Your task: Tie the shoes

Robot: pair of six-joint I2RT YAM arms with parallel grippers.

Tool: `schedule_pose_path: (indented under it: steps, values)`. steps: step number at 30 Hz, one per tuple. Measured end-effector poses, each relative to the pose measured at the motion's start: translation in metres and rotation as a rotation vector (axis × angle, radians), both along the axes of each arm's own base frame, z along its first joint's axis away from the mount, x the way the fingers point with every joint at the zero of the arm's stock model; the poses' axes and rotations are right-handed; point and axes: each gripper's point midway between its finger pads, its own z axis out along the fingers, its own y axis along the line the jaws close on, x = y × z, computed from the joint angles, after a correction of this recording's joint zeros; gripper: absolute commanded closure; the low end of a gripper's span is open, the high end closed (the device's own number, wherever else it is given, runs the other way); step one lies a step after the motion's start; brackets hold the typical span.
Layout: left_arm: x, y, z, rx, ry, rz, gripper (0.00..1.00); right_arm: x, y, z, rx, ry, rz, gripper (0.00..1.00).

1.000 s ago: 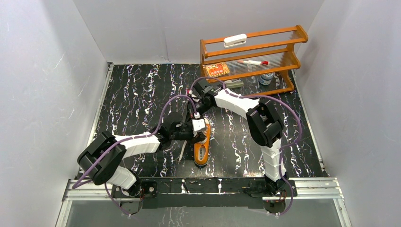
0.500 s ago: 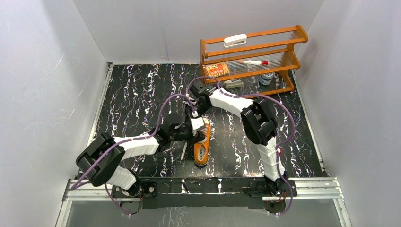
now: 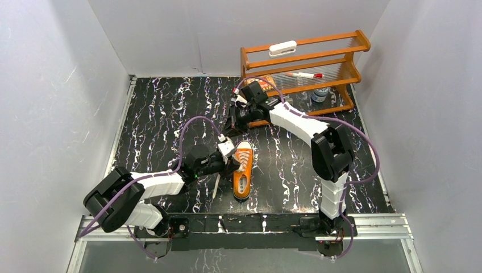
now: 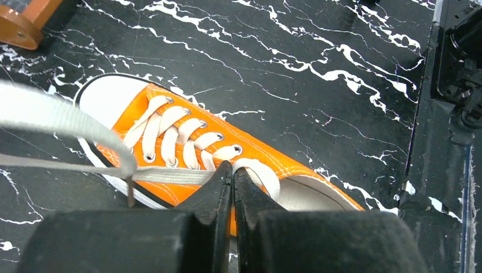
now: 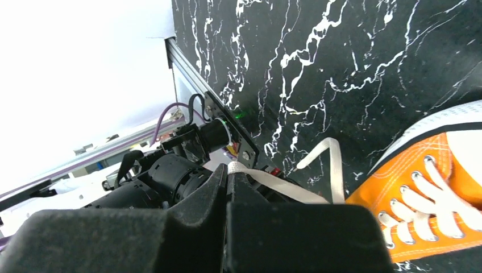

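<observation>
The left arm reaches in low from the near-left corner so that the left gripper [image 4: 232,173] meets the sneaker from its open side. Its fingers are pressed together at the top of the lacing, apparently pinching a strand of lace [image 4: 170,176] that runs away from the tips. Holding so close to the last eyelets looks meant to anchor that side while the other strand is drawn. Just left of the shoe a free lace end [image 3: 217,185] lies slack on the dark marbled table [image 3: 159,114], out of the way of both arms. The orange sneaker [image 3: 243,170] stands upright on its sole near the front middle of the table, with its white toe cap pointing away from the arm bases and its tongue end facing them, which gives both wrists access to the laces. Beyond the toe, the right gripper [image 5: 229,173] hangs above the table with its fingers clamped on a flat white strand that leads back toward the shoe. That strand is probably lifted away to take up slack. At the far right, a wooden rack [image 3: 362,41] stands just beyond the shoe's toe, playing no part.
</observation>
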Motion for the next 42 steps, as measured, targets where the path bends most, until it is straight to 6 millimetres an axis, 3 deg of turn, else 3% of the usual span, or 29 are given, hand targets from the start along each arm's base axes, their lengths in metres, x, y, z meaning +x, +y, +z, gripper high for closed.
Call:
schedule_pose_path:
  steps: [4,8,12,15,19,25,37,40,42]
  values:
    - [0.002,0.000,0.003,0.000,-0.036,-0.005,1.00,-0.007,0.009,-0.005,0.016,0.051,-0.038,0.84]
    - [0.002,0.001,0.003,0.003,-0.050,-0.010,1.00,-0.030,0.019,-0.023,-0.047,0.124,-0.045,0.80]
    - [0.003,0.000,0.005,0.001,-0.065,-0.017,1.00,-0.051,0.030,-0.040,-0.127,0.177,0.008,0.62]
    - [0.003,0.000,0.005,0.003,-0.072,-0.020,1.00,-0.060,0.039,-0.058,-0.202,0.192,0.093,0.42]
    - [0.001,0.001,0.002,0.006,-0.072,-0.024,1.00,-0.075,0.026,-0.073,-0.285,0.190,0.177,0.25]
    - [0.001,-0.005,0.013,-0.028,-0.099,-0.033,1.00,-0.069,0.009,-0.065,-0.293,0.160,0.195,0.13]
    - [-0.002,-0.015,0.037,-0.094,-0.139,-0.060,1.00,-0.065,-0.005,-0.052,-0.311,0.095,0.256,0.07]
    - [0.005,-0.013,0.040,-0.101,-0.135,-0.027,1.00,-0.049,-0.019,-0.052,-0.313,0.097,0.229,0.07]
    - [0.008,-0.008,0.029,-0.073,-0.087,0.008,1.00,-0.025,-0.036,-0.044,-0.289,0.101,0.173,0.09]
